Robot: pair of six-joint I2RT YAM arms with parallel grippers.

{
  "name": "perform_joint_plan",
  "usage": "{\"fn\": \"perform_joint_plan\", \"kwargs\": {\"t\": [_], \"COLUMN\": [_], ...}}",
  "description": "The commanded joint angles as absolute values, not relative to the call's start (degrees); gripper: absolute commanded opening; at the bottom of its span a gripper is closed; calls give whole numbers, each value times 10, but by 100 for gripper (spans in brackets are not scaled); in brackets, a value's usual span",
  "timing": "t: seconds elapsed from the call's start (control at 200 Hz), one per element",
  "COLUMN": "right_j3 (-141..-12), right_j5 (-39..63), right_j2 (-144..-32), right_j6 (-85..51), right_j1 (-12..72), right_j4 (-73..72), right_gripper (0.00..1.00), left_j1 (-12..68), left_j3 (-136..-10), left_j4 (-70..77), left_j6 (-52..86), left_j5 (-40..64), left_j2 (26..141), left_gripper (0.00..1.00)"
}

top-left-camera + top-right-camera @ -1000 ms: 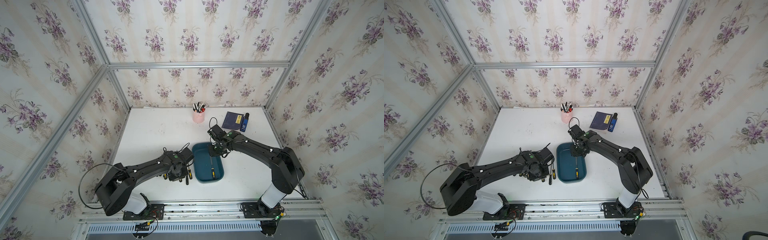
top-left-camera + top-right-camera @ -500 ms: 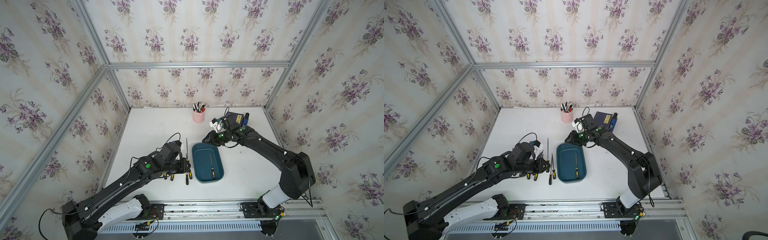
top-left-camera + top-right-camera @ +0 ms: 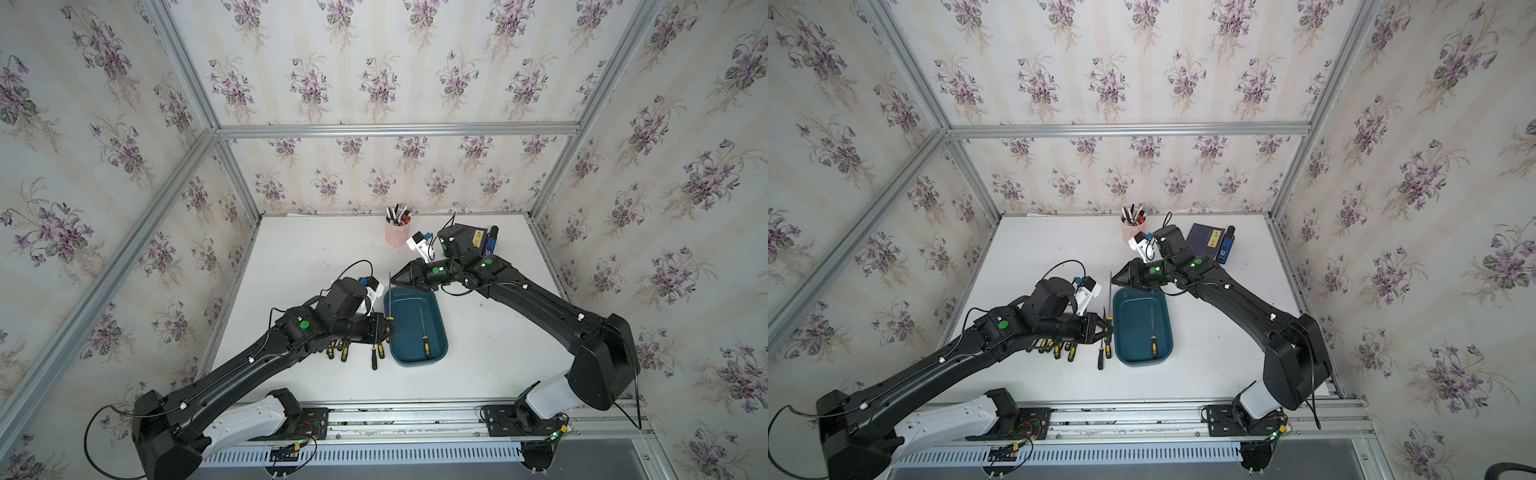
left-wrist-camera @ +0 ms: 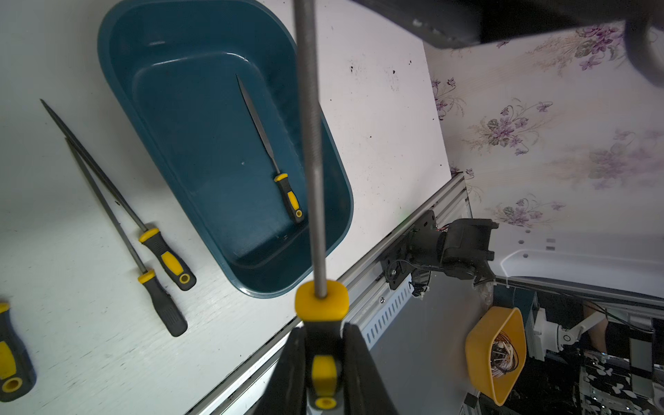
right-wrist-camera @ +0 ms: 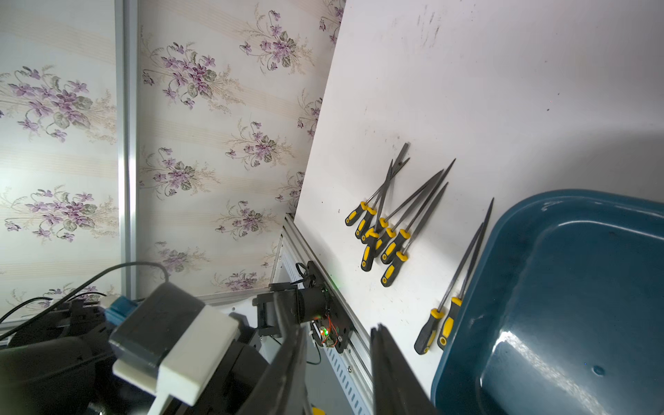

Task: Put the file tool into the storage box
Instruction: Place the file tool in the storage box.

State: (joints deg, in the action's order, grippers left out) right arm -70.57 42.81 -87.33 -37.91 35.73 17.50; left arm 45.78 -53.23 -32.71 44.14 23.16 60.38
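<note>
The storage box [image 3: 405, 332] [image 3: 1133, 332] is a dark teal tray on the white table, with one yellow-and-black-handled file [image 3: 423, 328] [image 4: 269, 151] lying inside. My left gripper [image 3: 384, 328] [image 4: 323, 345] is shut on the handle of another file tool [image 3: 390, 299] [image 4: 312, 143]. It is held at the box's left rim, with the shaft pointing toward the back wall. My right gripper [image 3: 395, 280] [image 5: 337, 345] hangs open by the box's far end, close to that file's tip, with nothing between its fingers.
Several more files [image 5: 388, 222] lie in a cluster left of the box, two [image 5: 452, 287] right beside its rim. A pink pen cup [image 3: 397, 232], a dark booklet [image 3: 1204, 239] and a blue device [image 3: 1225, 249] stand at the back.
My left arm has lifted a file off the table and carried it right to the box's rim. My right gripper has risen from over the box, opened wider and now points at the file's tip.
</note>
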Motion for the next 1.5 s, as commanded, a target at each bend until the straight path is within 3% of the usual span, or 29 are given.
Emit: {"fn": "perform_joint_plan", "kwargs": {"t": [0.0,0.26,0.634,0.674,0.774,0.839,0.919,0.979,1.079,1.344,1.494], "right_j3": [-695,-681,-704,-708,-721,-727,-735,-744,-757,-715,-713], "right_j5": [435,417,398,392,375,371,348,311,233,141,146], "right_j2": [-865,-838,-887,-893,-903,-907,-910,-914,-932,-983,-1005], "right_j6": [-394,-410,-389,-387,-379,-368,-335,-299,-240,-207,-205], "right_j1": [358,360,375,376,376,375,375,375,370,365,366], "right_j4": [144,136,163,167,188,206,255,303,390,391,387], "right_gripper": [35,35,31,27,0,0,0,0,0,0,0], "left_j1": [458,458,458,458,458,458,457,453,448,413,405], "left_j3": [-535,-528,-527,-526,-523,-521,-524,-526,-526,-495,-480], "left_j4": [-313,-315,-298,-299,-299,-299,-308,-317,-339,-378,-386], "left_j6": [430,429,431,430,431,434,438,446,454,484,493], "left_j5": [241,235,250,250,249,243,227,218,201,154,140], "left_j2": [607,614,622,622,622,621,619,616,602,561,543], "left_gripper": [14,14,14,14,14,16,29,66,98,100,100]}}
